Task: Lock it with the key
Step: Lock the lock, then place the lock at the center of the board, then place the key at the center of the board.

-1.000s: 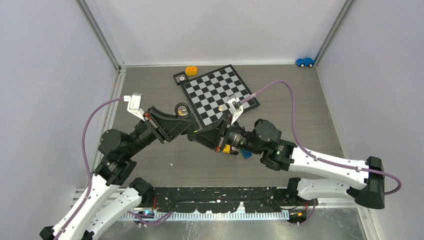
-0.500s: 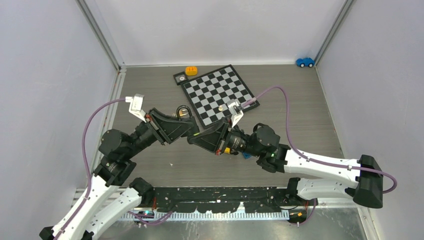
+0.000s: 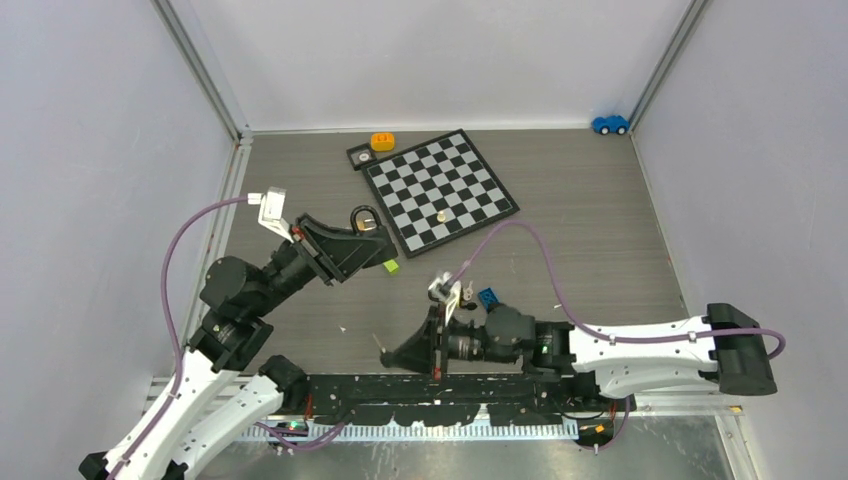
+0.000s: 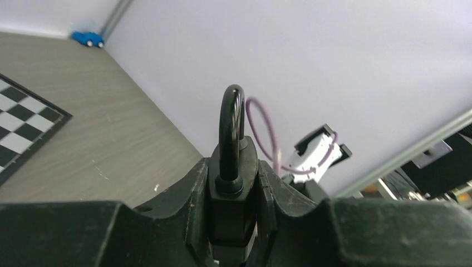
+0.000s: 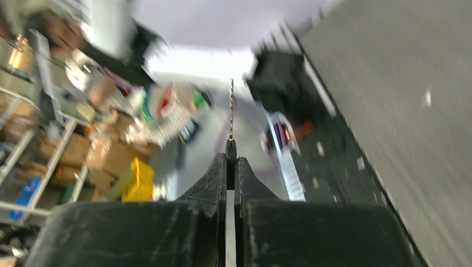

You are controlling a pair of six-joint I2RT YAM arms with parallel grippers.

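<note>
A padlock is held off the table by the left gripper, left of centre and just near the chessboard's near-left edge. In the left wrist view the fingers are seen pressed against both sides of the padlock's body, and the dark shackle is pointed straight up out of the grip.

The key is found at the near edge of the table, close to the arm bases and well apart from the padlock. It is pinched in the right gripper, which is laid low and pointed left. In the right wrist view the right gripper's fingers are shown pressed together on the key's base, and the thin blade is seen edge-on, projecting straight out beyond the fingertips. The background there is blurred.

A small green piece is seen on the table just near the left gripper. A blue brick is placed beside the right wrist, on its far side. A small pale piece is set on the chessboard near its near edge. An orange block and a small dark tray are placed at the board's far-left corner, and a blue toy car is parked in the far-right corner.
</note>
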